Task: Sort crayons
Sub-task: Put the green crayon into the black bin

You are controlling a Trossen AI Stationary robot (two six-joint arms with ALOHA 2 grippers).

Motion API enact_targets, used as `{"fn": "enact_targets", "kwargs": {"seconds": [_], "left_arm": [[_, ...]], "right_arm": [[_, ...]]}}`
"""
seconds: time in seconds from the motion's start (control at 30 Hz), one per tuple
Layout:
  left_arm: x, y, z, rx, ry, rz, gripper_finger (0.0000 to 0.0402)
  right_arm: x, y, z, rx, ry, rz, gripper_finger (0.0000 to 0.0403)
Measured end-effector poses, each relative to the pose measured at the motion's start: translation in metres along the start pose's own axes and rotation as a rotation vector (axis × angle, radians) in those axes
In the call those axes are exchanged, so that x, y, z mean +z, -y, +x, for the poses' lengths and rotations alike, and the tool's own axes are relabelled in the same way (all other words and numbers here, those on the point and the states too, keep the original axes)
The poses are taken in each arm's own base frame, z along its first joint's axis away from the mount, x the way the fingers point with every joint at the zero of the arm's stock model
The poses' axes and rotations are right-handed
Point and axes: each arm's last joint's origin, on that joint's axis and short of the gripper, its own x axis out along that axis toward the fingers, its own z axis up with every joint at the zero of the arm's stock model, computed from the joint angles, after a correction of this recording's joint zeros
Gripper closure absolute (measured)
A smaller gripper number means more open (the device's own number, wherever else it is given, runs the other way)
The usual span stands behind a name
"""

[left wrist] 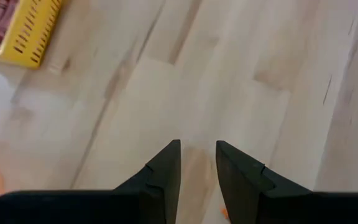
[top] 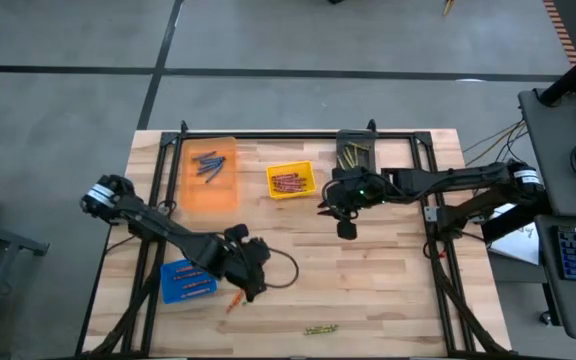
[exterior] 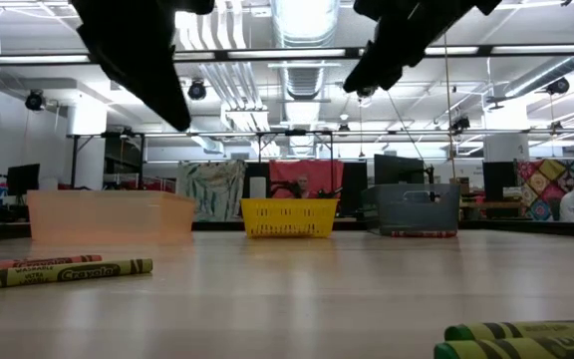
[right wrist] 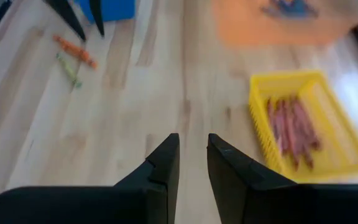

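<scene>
On the pale, grained wooden table (top: 368,290), the crayons are partly sorted: blue-purple sticks lie in the translucent orange bin (top: 211,173), red ones in the slotted yellow basket (top: 291,180), olive ones in the grey bin (top: 355,156), and orange ones in the blue bin (top: 185,281). An orange crayon (top: 234,300) lies loose just beside the left gripper (top: 251,290), and olive-yellow crayons (top: 320,329) lie near the front edge. The left gripper's tapered dark fingers (left wrist: 166,171) stand narrowly apart and empty, as do those of the right gripper (top: 347,229), raised beside the yellow basket.
</scene>
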Motion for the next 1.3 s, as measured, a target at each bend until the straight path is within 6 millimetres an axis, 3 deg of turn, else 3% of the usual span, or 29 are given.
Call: {"fn": "enact_targets", "kwargs": {"seconds": [0.33, 0.77, 1.3], "left_arm": [[-0.013, 0.027, 0.008, -0.029, -0.055, 0.031, 0.031], [-0.046, 0.058, 0.03, -0.066, -0.108, 0.041, 0.0249], [-0.071, 0.081, 0.066, 0.025, -0.168, -0.029, 0.0247]], "right_arm": [[-0.014, -0.022, -0.015, 0.058, -0.158, 0.082, 0.0325], [-0.02, -0.051, -0.012, 0.12, -0.221, 0.133, 0.0328], [-0.023, -0.084, -0.015, 0.148, -0.226, 0.096, 0.0328]]}}
